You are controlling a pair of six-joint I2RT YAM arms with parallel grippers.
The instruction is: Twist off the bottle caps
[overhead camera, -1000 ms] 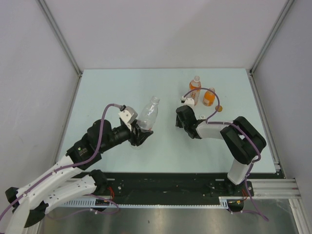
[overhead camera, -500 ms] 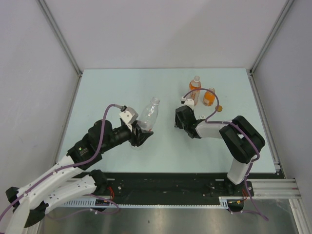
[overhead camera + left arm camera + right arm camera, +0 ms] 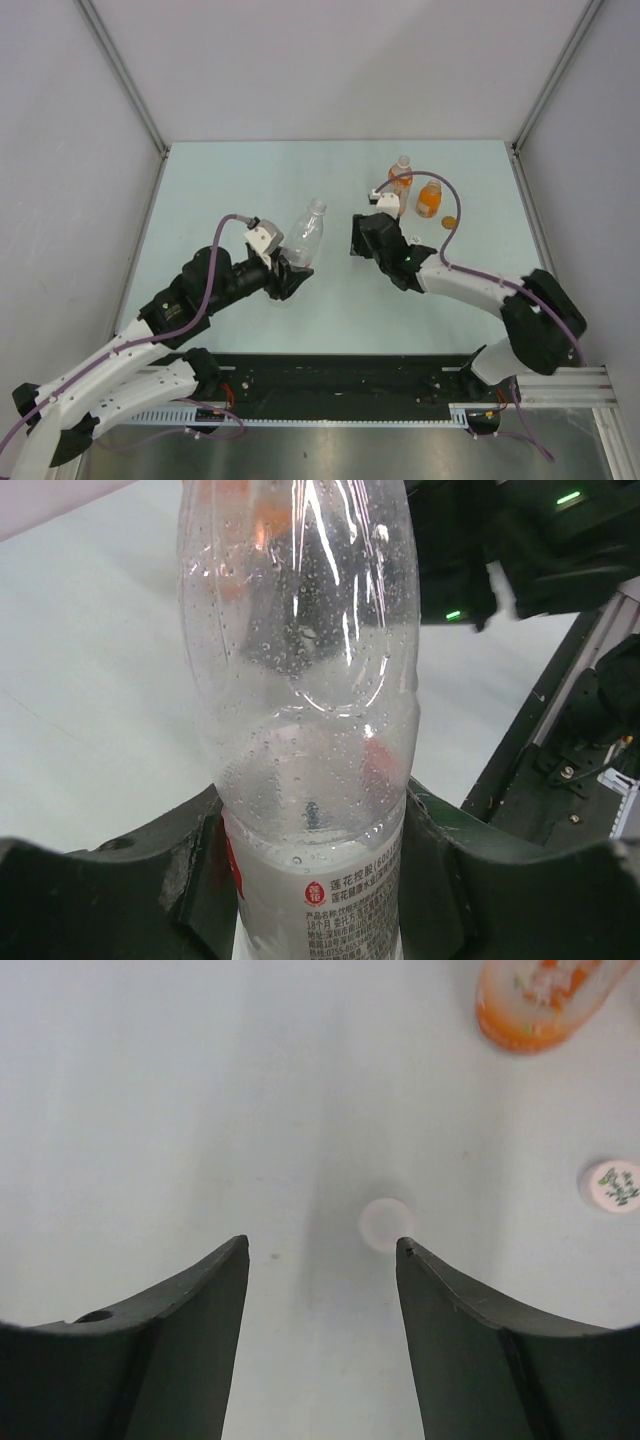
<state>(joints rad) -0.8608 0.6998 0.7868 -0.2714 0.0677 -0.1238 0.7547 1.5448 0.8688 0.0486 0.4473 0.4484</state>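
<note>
Right jaws, parted and empty, should rise straight off the white cap just ahead, while left jaws grip the clear bottle steady.

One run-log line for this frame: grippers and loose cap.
left gripper: shut on clear bottle | right gripper: open | white cap: on table near right gripper

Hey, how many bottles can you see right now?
3: a clear bottle held in the left end effector, plus a tall orange-drink bottle and a squat orange bottle side by side at the table's far right.
</note>
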